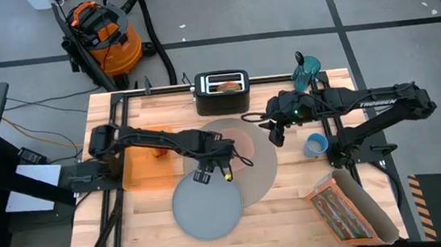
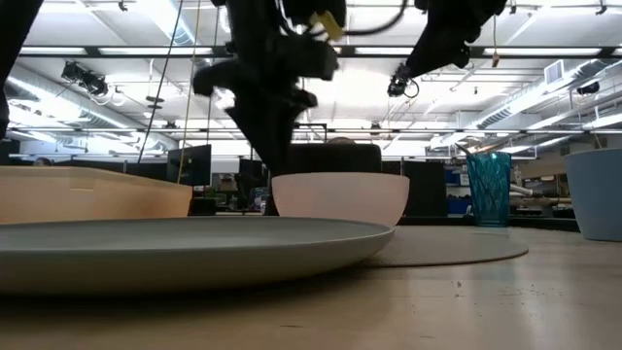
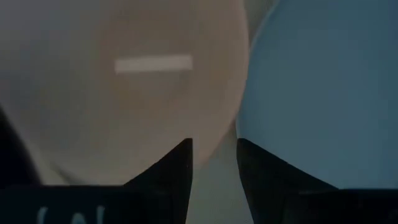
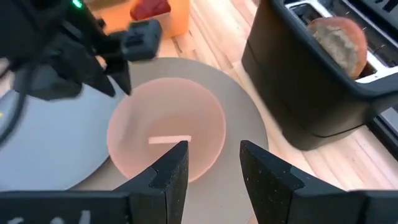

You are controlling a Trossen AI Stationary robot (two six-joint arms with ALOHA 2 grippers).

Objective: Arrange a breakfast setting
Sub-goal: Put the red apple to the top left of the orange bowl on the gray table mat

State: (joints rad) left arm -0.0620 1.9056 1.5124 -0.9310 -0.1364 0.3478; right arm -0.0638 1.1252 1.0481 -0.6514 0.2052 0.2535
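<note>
The translucent pink bowl (image 1: 243, 144) (image 4: 166, 137) stands on its base on the large round grey mat (image 1: 261, 168). The smaller grey plate (image 1: 207, 207) lies with its far right part over the mat's near left edge. My left gripper (image 1: 207, 173) (image 3: 214, 168) hangs open, pointing down, over the gap between the bowl (image 3: 124, 81) and the plate (image 3: 323, 87); nothing is between its fingers. My right gripper (image 1: 275, 138) (image 4: 214, 168) hovers open above the mat's far right side, slanting down toward the bowl.
The black toaster (image 1: 222, 92) with a bagel (image 4: 339, 37) in its slot stands at the far edge. A teal drinking glass (image 1: 305, 71) and a small blue cup (image 1: 316, 144) stand at the right. The cereal box (image 1: 343, 213) lies near right. An orange tray (image 1: 145, 170) holding the red apple (image 1: 158, 152) is at the left.
</note>
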